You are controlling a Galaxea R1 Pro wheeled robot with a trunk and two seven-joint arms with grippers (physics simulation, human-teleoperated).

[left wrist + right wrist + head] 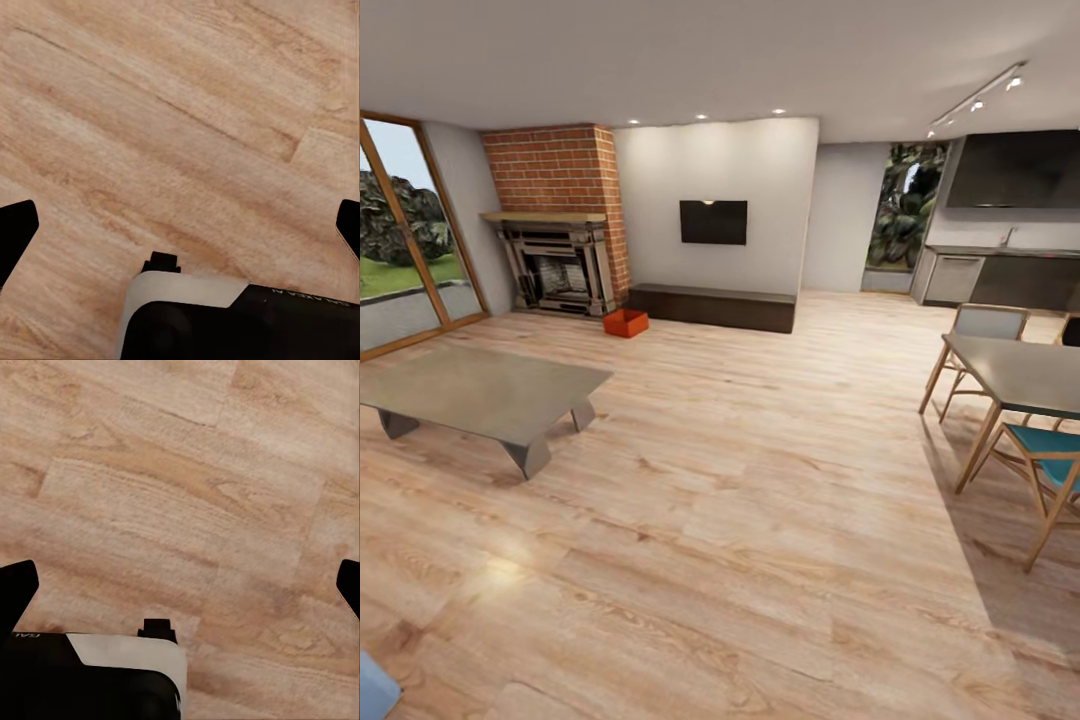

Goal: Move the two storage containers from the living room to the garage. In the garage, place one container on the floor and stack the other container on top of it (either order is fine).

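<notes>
I am in the living room, on light wood plank flooring (740, 520). An orange-red storage container (625, 322) sits on the floor far ahead, between the fireplace (560, 268) and the long dark bench (712, 306). My left gripper (181, 229) hangs over bare planks, its dark fingertips (16, 229) far apart, open and empty. My right gripper (180, 589) is likewise open over the planks with nothing between its fingertips (16, 585). The garage is out of view.
A low grey coffee table (485, 390) stands at the left. A dining table (1025, 375) with chairs is at the right. Glass doors (400, 240) line the left wall and a kitchen counter (1000, 275) is at the back right. Open plank floor runs between them.
</notes>
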